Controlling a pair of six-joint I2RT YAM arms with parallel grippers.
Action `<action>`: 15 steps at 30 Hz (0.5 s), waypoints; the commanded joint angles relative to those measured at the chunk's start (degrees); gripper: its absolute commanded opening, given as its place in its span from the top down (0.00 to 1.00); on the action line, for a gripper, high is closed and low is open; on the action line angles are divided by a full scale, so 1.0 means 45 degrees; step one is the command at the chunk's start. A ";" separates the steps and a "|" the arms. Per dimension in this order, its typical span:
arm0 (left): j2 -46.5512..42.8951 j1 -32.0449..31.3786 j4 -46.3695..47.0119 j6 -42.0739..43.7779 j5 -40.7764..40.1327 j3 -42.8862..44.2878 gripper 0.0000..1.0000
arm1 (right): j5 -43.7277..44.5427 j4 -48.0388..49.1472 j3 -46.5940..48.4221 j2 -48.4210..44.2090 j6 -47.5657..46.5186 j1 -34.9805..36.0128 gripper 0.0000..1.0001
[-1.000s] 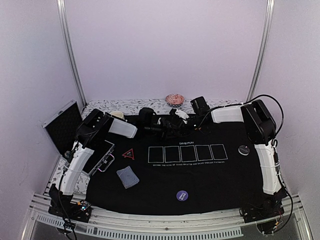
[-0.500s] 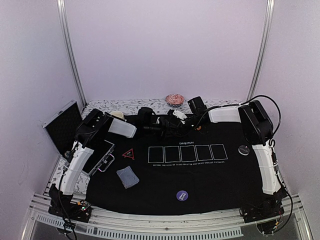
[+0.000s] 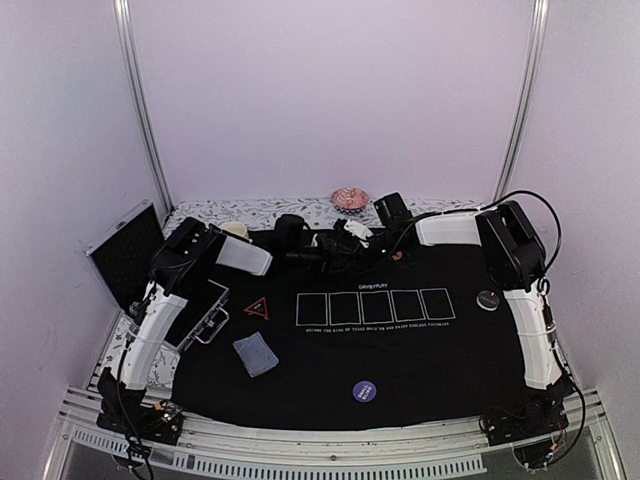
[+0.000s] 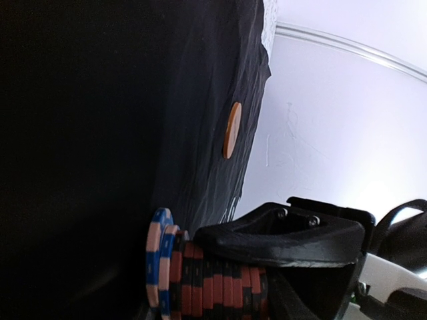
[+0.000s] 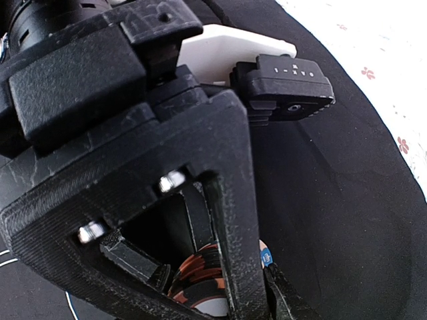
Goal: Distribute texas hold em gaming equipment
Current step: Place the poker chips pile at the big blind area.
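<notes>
Chips (image 4: 207,283), red-and-black with blue ones at one end, are stacked sideways just beyond the 5 card outlines (image 3: 375,306), where both grippers meet. They are judged light, stiff and smooth-faced, so a stack is likely to shear unless squeezed across its 2 end faces. The right gripper (image 3: 350,243) is seen pinching the stack, its finger (image 4: 280,237) pressed on the rims. Whether the left gripper (image 3: 312,256) is spread cannot be told. Striped rims are shown plainly by the left wrist view; in the top view the chips are hidden.

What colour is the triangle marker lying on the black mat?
The triangle is black with a red outline; top external view.
</notes>
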 commanded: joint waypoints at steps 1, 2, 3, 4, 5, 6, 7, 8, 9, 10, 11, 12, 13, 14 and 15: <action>0.0038 0.0080 -0.0110 0.0581 0.0304 -0.0583 0.60 | 0.0334 -0.0235 0.0168 0.0163 0.0657 -0.0301 0.98; -0.0052 0.0090 -0.0038 0.0599 0.0211 -0.0708 0.56 | 0.0306 -0.0289 0.0168 0.0130 0.0762 -0.0340 0.98; -0.0107 0.0098 0.0027 0.0615 0.0145 -0.0749 0.52 | 0.0283 -0.0349 0.0168 0.0102 0.0825 -0.0382 0.98; -0.0199 0.0109 0.0052 0.0642 0.0105 -0.0820 0.49 | 0.0253 -0.0425 0.0168 0.0100 0.0905 -0.0414 0.98; -0.0245 0.0127 0.0073 0.0687 0.0057 -0.0844 0.42 | 0.0232 -0.0476 0.0150 0.0098 0.0922 -0.0425 0.98; -0.0302 0.0144 0.0056 0.0722 0.0002 -0.0884 0.35 | 0.0237 -0.0507 0.0117 0.0098 0.0924 -0.0453 0.98; -0.0353 0.0154 0.0041 0.0750 -0.0025 -0.0901 0.31 | 0.0240 -0.0523 0.0093 -0.0264 0.0915 -0.0462 0.98; -0.0384 0.0157 0.0027 0.0771 -0.0031 -0.0933 0.23 | 0.0240 -0.0535 0.0063 -0.0402 0.0907 -0.0492 0.98; -0.0439 0.0175 -0.0006 0.0801 -0.0041 -0.0985 0.15 | 0.0252 -0.0558 0.0036 -0.0458 0.0876 -0.0513 0.98; -0.0529 0.0177 -0.0003 0.0804 -0.0074 -0.1077 0.05 | 0.0269 -0.0564 0.0017 -0.0492 0.0821 -0.0518 0.98; -0.0650 0.0197 0.0014 0.0825 -0.0154 -0.1223 0.02 | 0.0322 -0.0564 -0.0015 -0.0530 0.0786 -0.0550 0.98; -0.0770 0.0197 0.0024 0.0861 -0.0252 -0.1346 0.02 | 0.0353 -0.0591 -0.0036 -0.0569 0.0756 -0.0569 0.98; -0.0905 0.0194 0.0001 0.0939 -0.0364 -0.1462 0.02 | 0.0359 -0.0602 -0.0056 -0.0604 0.0750 -0.0593 0.98; -0.1007 0.0206 -0.0071 0.1005 -0.0449 -0.1535 0.02 | 0.0370 -0.0603 -0.0092 -0.0664 0.0766 -0.0623 0.98; -0.1108 0.0215 -0.0126 0.1052 -0.0533 -0.1605 0.02 | 0.0413 -0.0627 -0.0129 -0.0730 0.0777 -0.0649 0.98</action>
